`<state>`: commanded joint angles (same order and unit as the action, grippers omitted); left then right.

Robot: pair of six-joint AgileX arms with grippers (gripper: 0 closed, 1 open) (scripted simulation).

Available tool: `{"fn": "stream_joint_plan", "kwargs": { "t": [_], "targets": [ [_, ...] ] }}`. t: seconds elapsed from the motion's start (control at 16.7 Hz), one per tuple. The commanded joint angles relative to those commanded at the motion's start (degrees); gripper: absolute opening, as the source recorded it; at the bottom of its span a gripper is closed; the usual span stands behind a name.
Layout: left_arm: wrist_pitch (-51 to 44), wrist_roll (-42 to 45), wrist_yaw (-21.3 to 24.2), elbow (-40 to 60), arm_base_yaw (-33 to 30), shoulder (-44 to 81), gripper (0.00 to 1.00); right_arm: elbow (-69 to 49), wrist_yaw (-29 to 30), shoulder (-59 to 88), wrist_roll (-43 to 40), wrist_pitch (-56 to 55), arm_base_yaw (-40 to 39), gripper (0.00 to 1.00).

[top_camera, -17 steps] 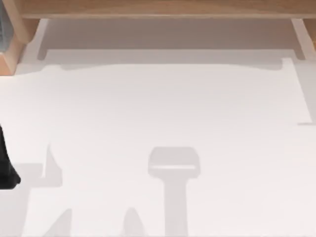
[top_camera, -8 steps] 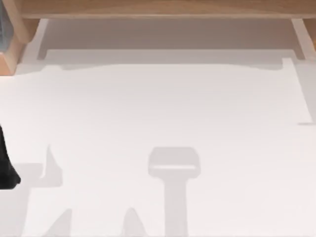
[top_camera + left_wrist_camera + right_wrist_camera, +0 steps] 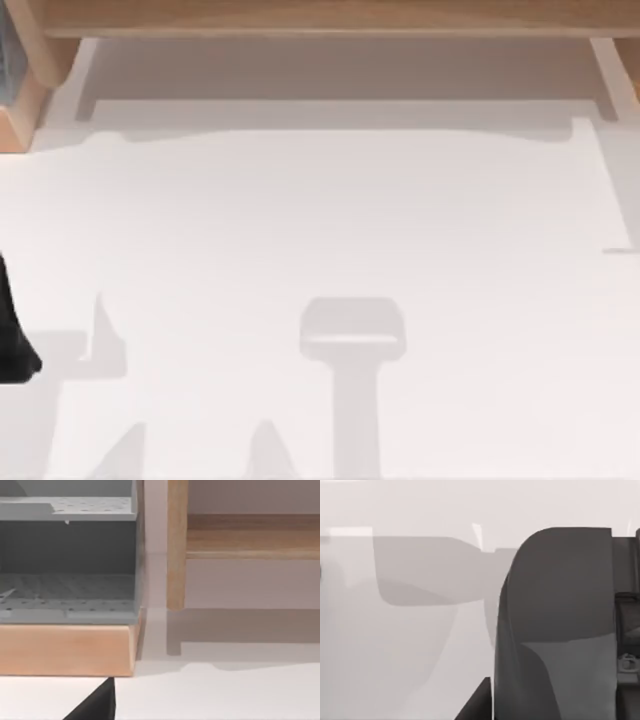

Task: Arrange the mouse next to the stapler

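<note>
The mouse and the stapler are out of view on the white table (image 3: 320, 220). Close in the right wrist view stands a large dark grey rounded body (image 3: 560, 630); I cannot tell what it is. My left arm (image 3: 10, 335) pokes in as a black shape at the table's left edge. A black tip of my left gripper (image 3: 97, 706) shows low in the left wrist view, over the white surface. A black wedge of my right gripper (image 3: 477, 702) sits beside the grey body.
A wooden shelf frame (image 3: 320, 18) runs along the table's back edge. At the back left a grey perforated tray (image 3: 67, 590) rests on a wooden base (image 3: 65, 650), with a wooden post (image 3: 176, 545) beside it. Grey shadows (image 3: 352, 335) fall on the front of the table.
</note>
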<state>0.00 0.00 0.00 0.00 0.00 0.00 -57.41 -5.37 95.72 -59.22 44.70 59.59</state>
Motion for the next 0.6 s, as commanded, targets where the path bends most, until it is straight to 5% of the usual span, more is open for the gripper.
{"fn": "stream_joint_plan", "kwargs": {
  "t": [0.6],
  "targets": [
    [0.0, 0.0, 0.0, 0.0, 0.0, 0.0, 1.0, 2.5, 0.3, 2.6, 0.1, -1.0, 0.0, 0.0]
  ]
}}
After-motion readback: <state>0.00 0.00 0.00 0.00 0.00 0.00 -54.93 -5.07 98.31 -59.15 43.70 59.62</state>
